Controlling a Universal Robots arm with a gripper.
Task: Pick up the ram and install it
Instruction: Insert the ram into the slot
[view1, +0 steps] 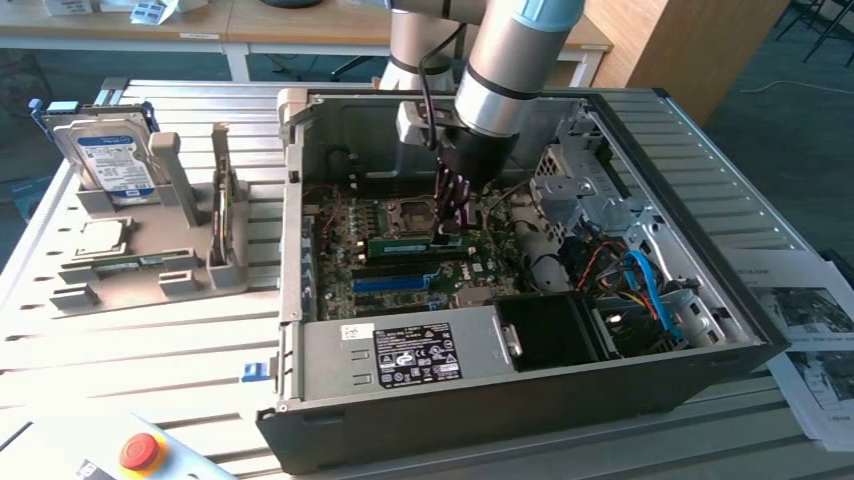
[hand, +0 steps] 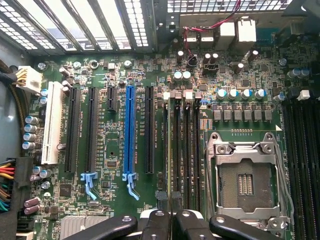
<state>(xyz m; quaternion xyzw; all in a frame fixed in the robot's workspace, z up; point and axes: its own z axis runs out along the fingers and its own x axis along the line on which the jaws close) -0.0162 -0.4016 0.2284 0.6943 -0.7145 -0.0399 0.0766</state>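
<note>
Inside the open computer case (view1: 534, 400), my gripper (view1: 451, 232) reaches down to the motherboard (view1: 400, 262). The ram (view1: 414, 244), a thin green stick, lies level along the memory slots just in front of the processor socket (view1: 407, 212). My gripper is shut on the ram near its right end. Whether the stick sits fully in a slot cannot be told. In the wrist view my gripper (hand: 170, 212) has its fingers (hand: 159, 220) close together above the black memory slots (hand: 187, 150), beside the empty processor socket (hand: 245, 182).
A grey holder (view1: 147, 275) at the exterior view's left carries a blue-labelled hard drive (view1: 114, 160) and a square silver chip (view1: 100, 236). The case holds a power supply (view1: 400, 355), a drive cage (view1: 587, 190) and blue cables (view1: 647, 290). A red stop button (view1: 140, 452) sits at the front, papers (view1: 814, 330) at the right.
</note>
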